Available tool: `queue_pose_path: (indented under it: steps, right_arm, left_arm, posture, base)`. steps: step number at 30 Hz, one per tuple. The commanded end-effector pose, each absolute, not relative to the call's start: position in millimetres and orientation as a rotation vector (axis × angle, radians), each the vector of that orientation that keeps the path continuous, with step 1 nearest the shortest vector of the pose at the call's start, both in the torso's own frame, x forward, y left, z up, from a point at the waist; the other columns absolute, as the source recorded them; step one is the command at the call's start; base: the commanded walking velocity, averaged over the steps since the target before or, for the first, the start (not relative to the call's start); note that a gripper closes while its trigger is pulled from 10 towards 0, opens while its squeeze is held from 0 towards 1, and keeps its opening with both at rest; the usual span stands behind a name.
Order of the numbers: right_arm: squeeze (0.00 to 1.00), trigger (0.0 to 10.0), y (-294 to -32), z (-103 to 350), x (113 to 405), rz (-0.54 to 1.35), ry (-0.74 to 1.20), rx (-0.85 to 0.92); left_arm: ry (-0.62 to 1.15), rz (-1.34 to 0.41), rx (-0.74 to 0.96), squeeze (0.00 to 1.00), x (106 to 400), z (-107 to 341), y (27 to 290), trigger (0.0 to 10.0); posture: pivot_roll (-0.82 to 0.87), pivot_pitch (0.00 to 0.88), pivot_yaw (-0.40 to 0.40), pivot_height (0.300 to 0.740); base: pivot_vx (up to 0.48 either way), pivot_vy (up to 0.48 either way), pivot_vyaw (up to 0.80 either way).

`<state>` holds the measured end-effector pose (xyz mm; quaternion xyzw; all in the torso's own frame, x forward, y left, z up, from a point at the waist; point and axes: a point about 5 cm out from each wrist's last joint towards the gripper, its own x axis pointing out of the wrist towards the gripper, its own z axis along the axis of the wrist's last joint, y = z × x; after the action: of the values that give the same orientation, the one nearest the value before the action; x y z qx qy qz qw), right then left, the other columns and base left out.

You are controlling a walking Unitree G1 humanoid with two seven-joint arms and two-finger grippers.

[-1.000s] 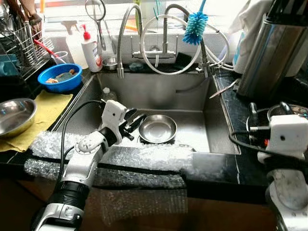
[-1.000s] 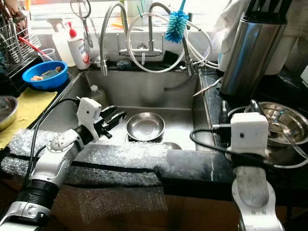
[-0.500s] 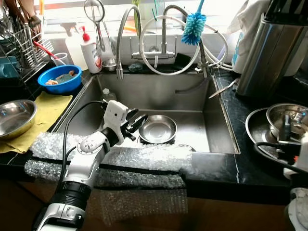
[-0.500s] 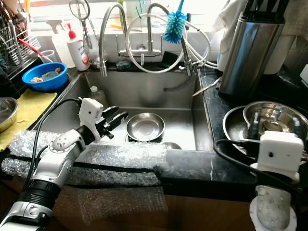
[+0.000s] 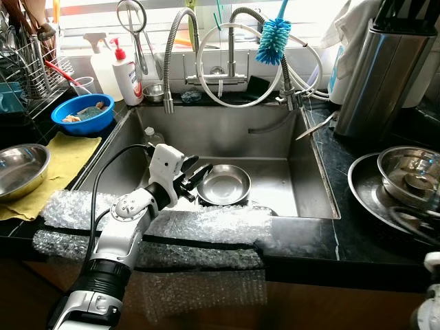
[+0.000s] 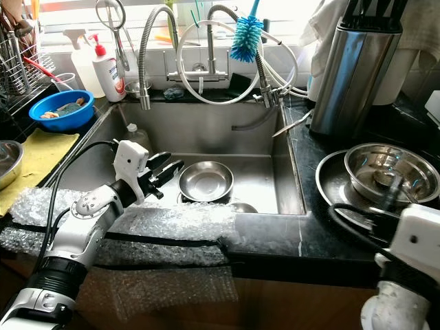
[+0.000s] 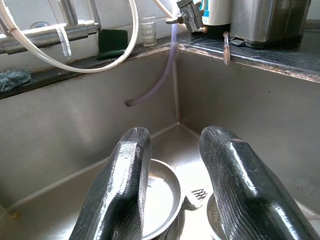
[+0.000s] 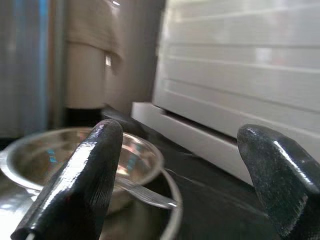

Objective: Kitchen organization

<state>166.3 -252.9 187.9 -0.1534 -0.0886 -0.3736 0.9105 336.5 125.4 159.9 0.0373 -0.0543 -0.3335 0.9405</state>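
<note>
Where the steel sink (image 5: 313,180) drops below the counter, left gripper (image 5: 194,175) reaching over the padded front edge, fingers (image 7: 122,185) spread and empty, just beside a round metal bowl (image 5: 223,185) resting on the basin floor. Right gripper (image 8: 185,175) low by the counter, fingers parted wide, near stacked steel bowls (image 6: 385,172).

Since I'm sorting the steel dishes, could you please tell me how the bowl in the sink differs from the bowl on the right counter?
The sink bowl lies low on the sink floor; the counter bowl sits up on the counter, nested in a wider steel plate. The sink bowl looks empty; the counter bowl holds a utensil. The left gripper hovers beside the sink bowl. Both are round, shiny steel and upright.
</note>
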Motion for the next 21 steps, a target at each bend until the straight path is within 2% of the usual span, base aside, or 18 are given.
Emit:
queue_pose_path:
  steps: [1, 9, 14, 21]
  right_arm:
    - [0.0, 10.0, -254.2, 191.6, 163.4, -0.794, -0.192, -0.31]
    - [0.0, 10.0, -256.7, 178.4, 166.2, -0.82, -0.117, -0.241]
    - [0.0, 10.0, -250.0, 171.3, 173.9, -0.739, -0.077, -0.216]
    - [0.0, 10.0, -250.3, 165.6, 179.4, -0.72, -0.034, -0.214]
  left_arm:
    - [-0.101, -0.68, 0.095, 0.0, 337.2, 158.7, 126.3, 10.0]
    - [-0.102, -0.682, 0.104, 0.0, 337.3, 158.4, 125.8, 10.0]
    - [-0.105, -0.689, 0.116, 0.0, 336.7, 158.1, 124.1, 10.0]
    - [-0.106, -0.686, 0.114, 0.0, 336.7, 158.2, 124.4, 10.0]
  posture:
    - [-0.24, 0.003, 0.079, 0.74]
    - [-0.24, 0.001, 0.078, 0.74]
    - [-0.24, 0.0, 0.076, 0.74]
    - [-0.23, 0.0, 0.074, 0.74]
  base:
    - [0.0, 0.0, 0.0]
    - [0.0, 0.0, 0.0]
    - [0.0, 0.0, 0.0]
    - [0.0, 0.0, 0.0]
